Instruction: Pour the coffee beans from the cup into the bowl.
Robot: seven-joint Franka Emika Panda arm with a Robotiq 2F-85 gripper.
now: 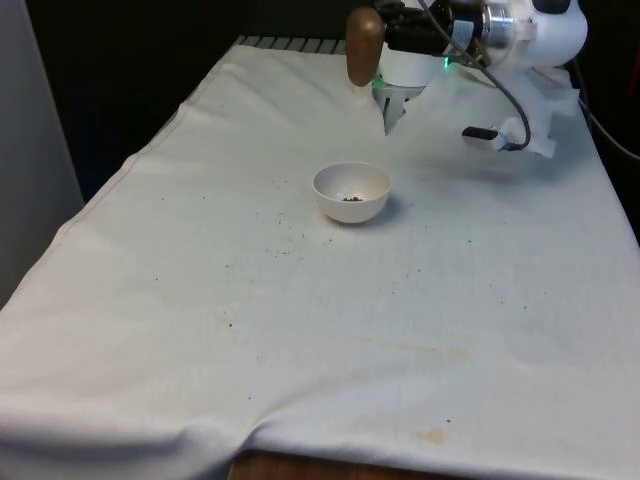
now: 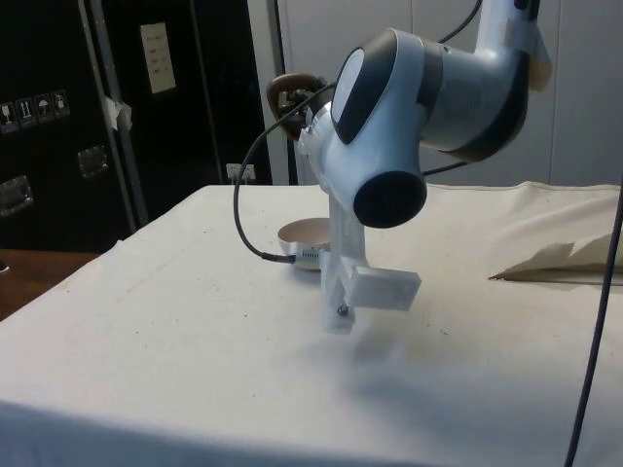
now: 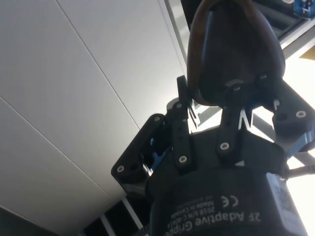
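A brown cup [image 1: 363, 45] hangs high over the far end of the table, with my gripper [image 1: 378, 44] shut on it. The arm reaches in from the front view's right, and the cup hangs above and a little behind the bowl. In the wrist view the cup [image 3: 231, 49] sits clamped between the black fingers [image 3: 179, 132], beside a pale wall. The white bowl [image 1: 351, 190] stands on the cloth with a few dark coffee beans at its bottom. In the side view the cup [image 2: 290, 90] shows behind the arm, and the bowl [image 2: 297, 233] is partly hidden by it.
Small dark specks lie scattered on the white cloth [image 1: 300, 330] around and in front of the bowl. A white bracket [image 2: 375, 287] and a black cable [image 2: 248, 229] hang from the arm close above the table. A fold in the cloth [image 2: 555, 265] rises at the side view's right.
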